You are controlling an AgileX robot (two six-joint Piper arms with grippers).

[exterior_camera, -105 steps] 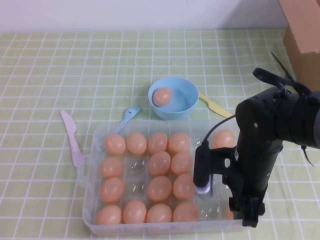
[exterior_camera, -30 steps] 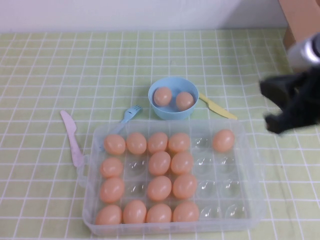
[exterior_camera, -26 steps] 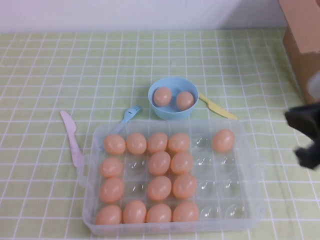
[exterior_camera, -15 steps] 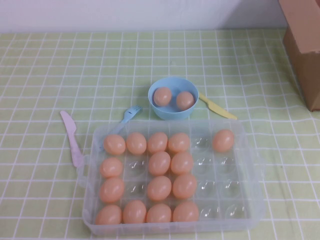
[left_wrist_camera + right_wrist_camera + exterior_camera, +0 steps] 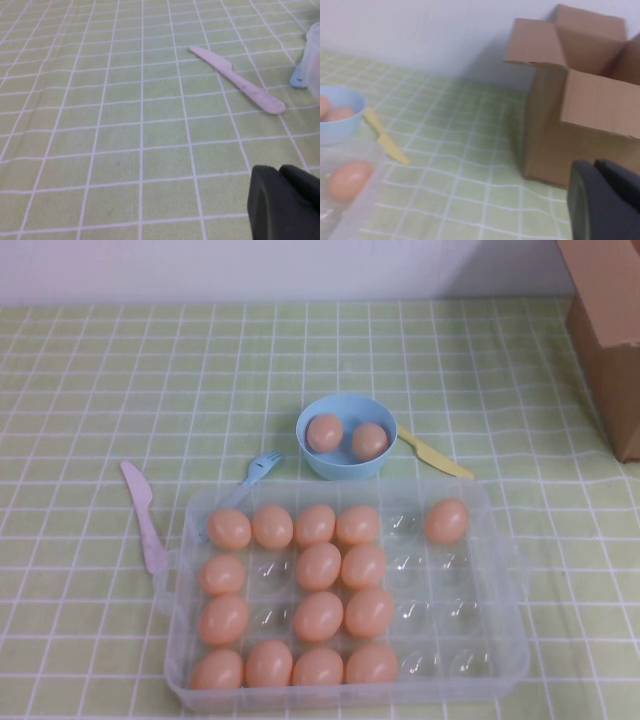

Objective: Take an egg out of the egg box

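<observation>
The clear egg box (image 5: 508, 580) lies at the front middle of the table in the high view. It holds several orange-tan eggs in its left columns and one lone egg (image 5: 446, 521) at its far right. Two eggs (image 5: 324, 432) (image 5: 369, 441) lie in the light-blue bowl (image 5: 347, 468) behind the box. Neither arm shows in the high view. My left gripper (image 5: 280, 172) is shut and empty over bare cloth, left of the box corner (image 5: 314, 60). My right gripper (image 5: 595, 167) is shut and empty, right of the box (image 5: 350, 210) and its lone egg (image 5: 349, 179).
A pink plastic knife (image 5: 145, 517) lies left of the box and a blue fork (image 5: 258, 470) at its far left corner. A yellow knife (image 5: 435, 454) lies right of the bowl. An open cardboard box (image 5: 605, 330) stands at the far right.
My right arm has drawn back from over the egg box to the right and out of the high view. A second egg now lies in the bowl.
</observation>
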